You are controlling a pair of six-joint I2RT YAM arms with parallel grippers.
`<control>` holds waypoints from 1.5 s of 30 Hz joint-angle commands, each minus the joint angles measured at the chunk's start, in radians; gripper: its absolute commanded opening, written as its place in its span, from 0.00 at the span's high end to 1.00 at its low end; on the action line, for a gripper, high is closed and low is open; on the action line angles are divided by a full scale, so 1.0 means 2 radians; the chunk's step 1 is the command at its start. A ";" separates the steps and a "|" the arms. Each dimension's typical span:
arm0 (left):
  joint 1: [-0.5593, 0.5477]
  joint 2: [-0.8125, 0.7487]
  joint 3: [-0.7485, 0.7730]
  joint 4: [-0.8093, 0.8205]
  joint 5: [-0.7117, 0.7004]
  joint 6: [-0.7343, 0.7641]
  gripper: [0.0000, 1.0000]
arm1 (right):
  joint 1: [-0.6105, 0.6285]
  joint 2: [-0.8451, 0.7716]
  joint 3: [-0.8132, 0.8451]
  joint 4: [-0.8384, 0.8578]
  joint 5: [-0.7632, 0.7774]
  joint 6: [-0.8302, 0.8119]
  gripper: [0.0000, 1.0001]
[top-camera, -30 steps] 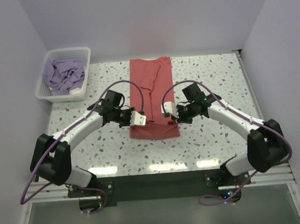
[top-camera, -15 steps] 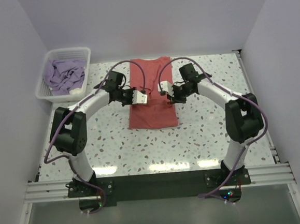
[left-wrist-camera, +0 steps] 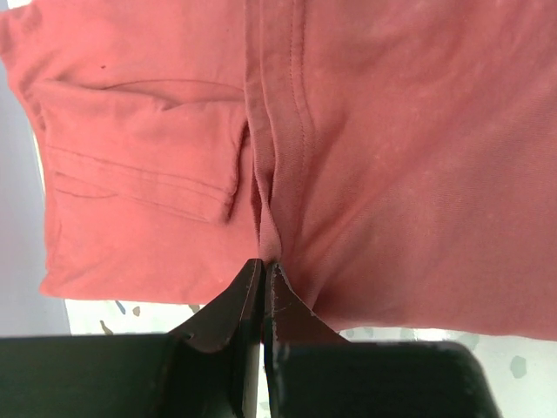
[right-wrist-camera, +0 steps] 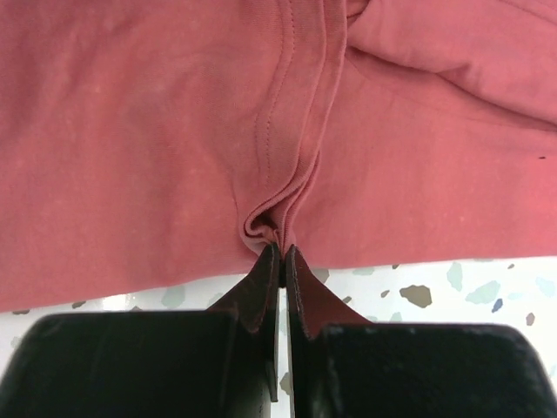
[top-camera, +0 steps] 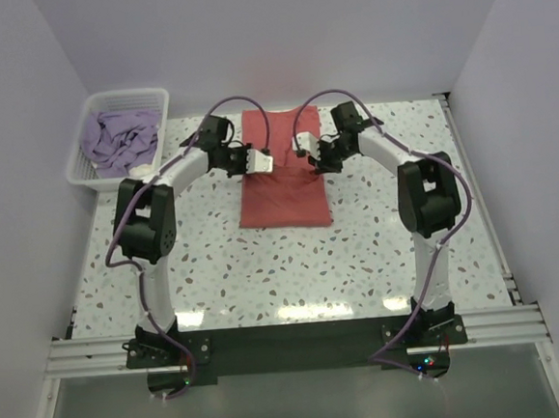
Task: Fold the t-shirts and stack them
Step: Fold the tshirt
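White-walled booth, speckled table (top-camera: pixel 378 230). The red shirt (top-camera: pixel 283 194) lies as a narrow strip running from the middle of the far edge toward us. We'd guess we're mid-fold on it. The basket (top-camera: pixel 119 134) in the far left corner holds the purple shirt (top-camera: pixel 119 142), crumpled and not folded yet.

The left gripper (left-wrist-camera: pixel 264 266) and right gripper (right-wrist-camera: pixel 281 252) are each clenched on just a thin pinch of red cloth at a stitched edge. That's our worry: a bite that small could slip out, dropping one side and skewing the fold. If one arm gets ahead of the other, the cloth would twist or bunch, and the tucked sleeve might flop out.
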 commanded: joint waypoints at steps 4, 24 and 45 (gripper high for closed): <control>0.009 0.025 0.026 0.040 -0.005 0.012 1.00 | -0.006 0.028 0.046 -0.013 -0.013 -0.022 1.00; 0.044 -0.067 0.009 0.093 -0.020 -0.256 0.41 | -0.008 -0.049 0.038 -0.013 0.053 0.151 0.36; 0.035 -0.067 -0.242 0.240 0.170 -0.771 0.57 | 0.034 -0.005 -0.115 0.072 -0.091 0.616 0.81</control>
